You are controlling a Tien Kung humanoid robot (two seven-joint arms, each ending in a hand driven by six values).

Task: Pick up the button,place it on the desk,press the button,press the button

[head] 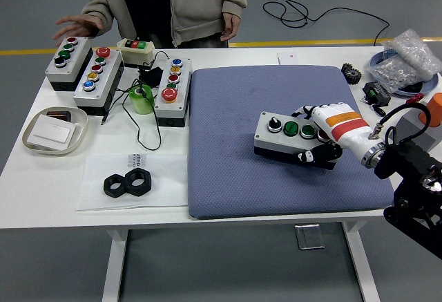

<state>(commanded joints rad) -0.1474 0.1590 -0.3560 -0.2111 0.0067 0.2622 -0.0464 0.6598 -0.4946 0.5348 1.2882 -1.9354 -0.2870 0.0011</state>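
Now right hand [330,130] gripping button box [289,136], wrist level

You get even, bright overhead light across the whole scene, with no hard-edged shadows. The white table [228,198] reads clean without blowing out, and the blue mat [235,150] shows its weave sharply. A soft, short shadow sits under the button box [290,136] on its near side, and another lies below the table on the grey floor [207,267]. The clear plastic bag [409,59] at far right throws small specular glints. The person's hand [77,24] at top left looks slightly smeared. Focus holds from near edge to far edge, and straight table edges bend hardly at all toward the corners.
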